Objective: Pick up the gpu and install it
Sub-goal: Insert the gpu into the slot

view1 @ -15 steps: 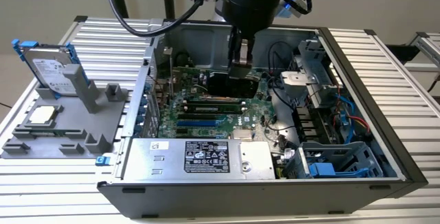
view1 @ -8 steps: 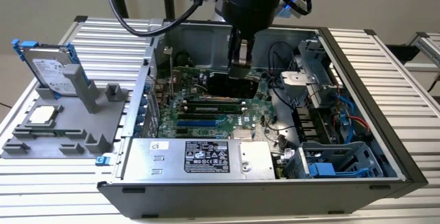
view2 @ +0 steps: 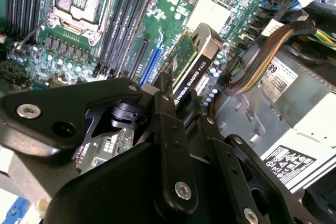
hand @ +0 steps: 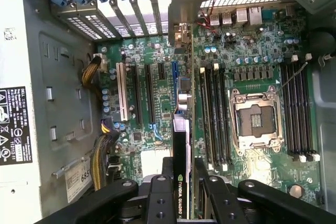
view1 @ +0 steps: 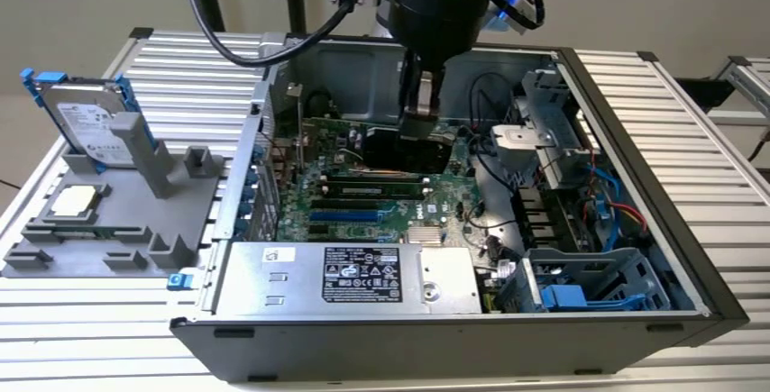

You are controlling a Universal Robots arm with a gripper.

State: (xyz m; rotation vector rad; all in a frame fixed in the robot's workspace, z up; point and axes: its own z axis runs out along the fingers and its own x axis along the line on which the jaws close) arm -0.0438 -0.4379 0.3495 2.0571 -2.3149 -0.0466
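Note:
My gripper (view1: 421, 108) reaches down into the open computer case (view1: 626, 104) and is shut on the gpu (view1: 407, 150), a thin card held on edge over the green motherboard (view1: 361, 205). In both wrist views the gpu (view2: 192, 66) (hand: 181, 140) shows a black cover and a green board face, clamped between the black fingers (view2: 167, 109) (hand: 206, 182). The card hangs above the row of expansion slots, close to the blue slot (hand: 174, 74) (view2: 152, 60). Its metal bracket (hand: 181, 3) sits near the rear slot openings. I cannot tell whether the card's edge touches a slot.
A silver hard drive with blue rails (view1: 94, 122) and a small square CPU chip (view1: 75, 198) rest on a grey fixture (view1: 132, 221) at the exterior view's left. Inside the case are the power supply (view1: 349, 275), cable bundles (view2: 257, 61), an open CPU socket (hand: 255, 121) and a drive cage (view1: 590, 288).

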